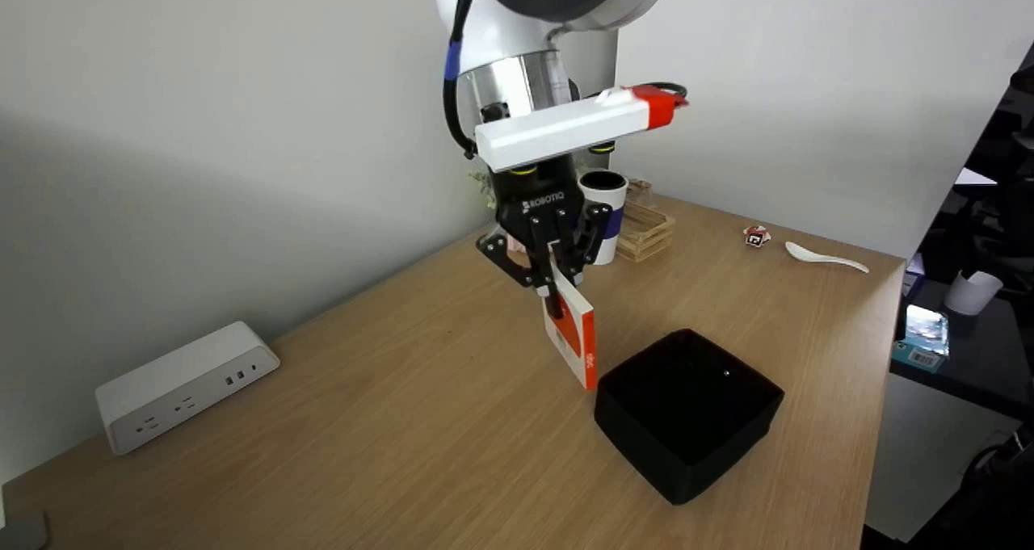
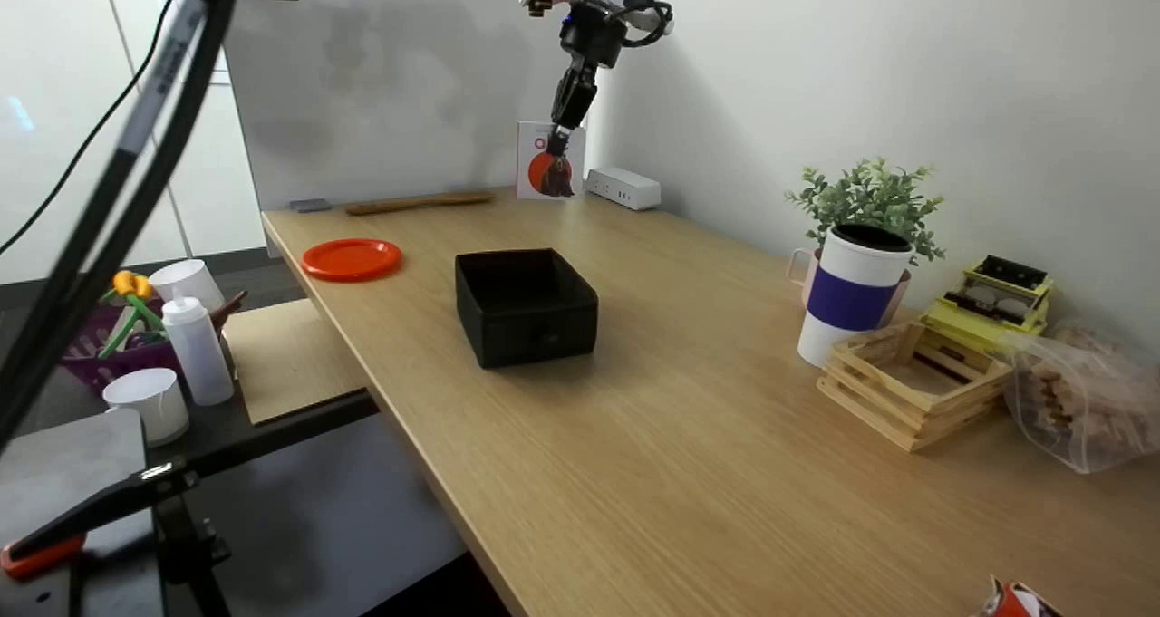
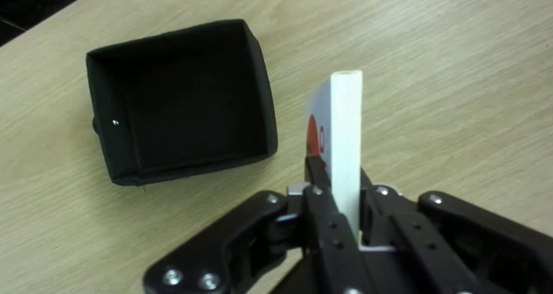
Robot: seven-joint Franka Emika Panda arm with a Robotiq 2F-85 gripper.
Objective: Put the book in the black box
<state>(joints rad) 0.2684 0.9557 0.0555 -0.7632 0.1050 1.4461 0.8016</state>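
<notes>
My gripper (image 1: 557,298) is shut on the book (image 1: 575,336), with a finger on each flat side. The thin book has a white and orange-red cover and hangs upright above the table. It shows beyond the box in an exterior view (image 2: 533,182), with a finger across its orange circle. In the wrist view the book (image 3: 346,125) stands edge-on between the fingertips (image 3: 339,173). The black box (image 1: 638,453) is open on top and sits on the table; its inside looks empty in the wrist view (image 3: 264,91). The book is beside the box, not over it. The box also shows in an exterior view (image 2: 544,334).
A white power strip (image 1: 194,384) lies by the wall. A cup (image 2: 847,304), a wooden crate (image 2: 906,400), a plant (image 2: 865,200) and a plastic bag (image 2: 1083,395) stand along the wall. A red plate (image 2: 352,260) lies near the table edge. A white spoon (image 1: 824,257) lies farther off.
</notes>
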